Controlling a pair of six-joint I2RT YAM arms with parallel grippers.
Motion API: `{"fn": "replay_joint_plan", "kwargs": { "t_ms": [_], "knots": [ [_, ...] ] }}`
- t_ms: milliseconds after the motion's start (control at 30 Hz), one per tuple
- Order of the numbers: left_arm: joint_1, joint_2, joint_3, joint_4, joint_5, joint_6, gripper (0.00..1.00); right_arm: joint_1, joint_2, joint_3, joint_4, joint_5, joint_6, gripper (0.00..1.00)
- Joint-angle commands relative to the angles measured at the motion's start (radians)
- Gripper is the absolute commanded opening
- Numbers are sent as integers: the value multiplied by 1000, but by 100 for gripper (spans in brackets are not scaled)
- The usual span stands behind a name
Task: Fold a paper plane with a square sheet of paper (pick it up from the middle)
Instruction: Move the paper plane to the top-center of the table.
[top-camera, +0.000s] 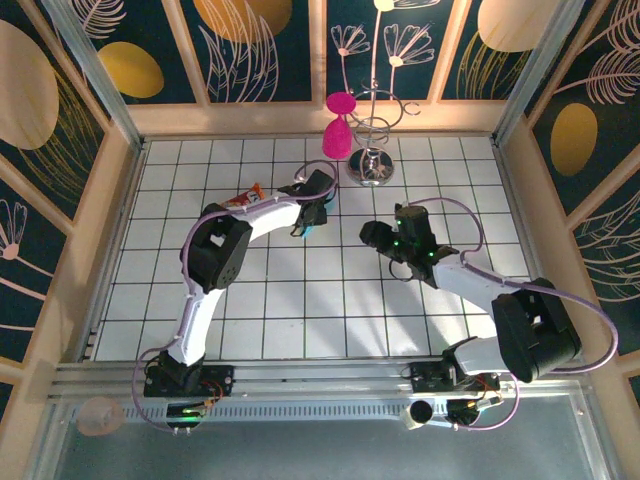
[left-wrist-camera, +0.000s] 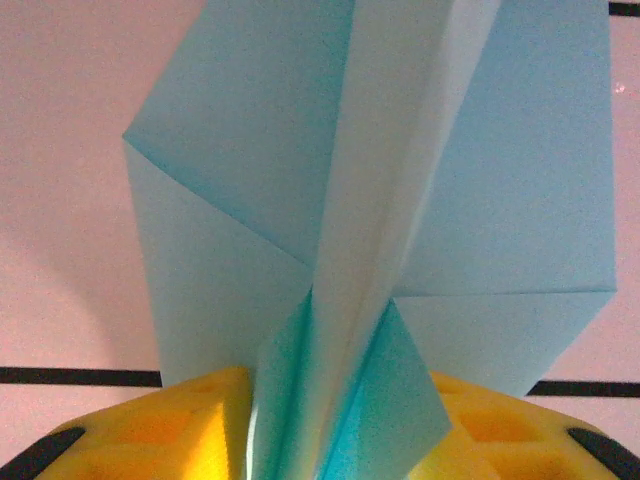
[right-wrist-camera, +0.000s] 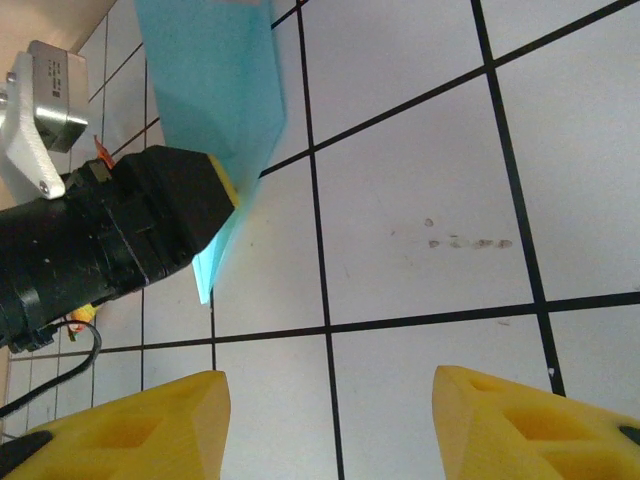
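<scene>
Over the far half of the tiled table (top-camera: 300, 320), just left of centre, the paper plane (left-wrist-camera: 380, 200) is held by the left gripper (top-camera: 310, 222). Its yellow fingers (left-wrist-camera: 160, 420) are part open on either side of the folded layers at the centre crease. A hold there is probably chosen because it stops the flaps from springing open and leaves both wings free to be worked.

From the right wrist camera the light-blue paper appears raised off the tiles rather than flat on them, though this cannot be told for certain. The right gripper (right-wrist-camera: 330, 420) is set near, facing the paper, its fingers (right-wrist-camera: 150, 430) spread wide with nothing but bare tile between them. This stance is judged ready to take or press a wing.

The long axis of the plane is laid along the crease and runs straight away from the left wrist, leaning slightly right in that view. The broad, open end is turned away from the fingers, while a narrow tip is seen on the wrist side of the pad, pointing down toward the table. A red-and-yellow snack packet (top-camera: 245, 198) lies beside the left arm, apart from the work.
</scene>
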Motion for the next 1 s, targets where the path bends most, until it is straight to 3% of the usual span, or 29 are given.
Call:
{"fn": "replay_joint_plan", "kwargs": {
  "t_ms": [0,367,967],
  "knots": [
    [3,28,33,-48,-21,-26,40,-12,-26,-16,-17,33,-12,56],
    [19,20,4,-47,-102,-159,36,-12,-20,-30,2,14,-6,56],
    [19,-122,-6,9,-12,-161,43,-16,-33,-20,-13,43,-9,56]
  ]
}}
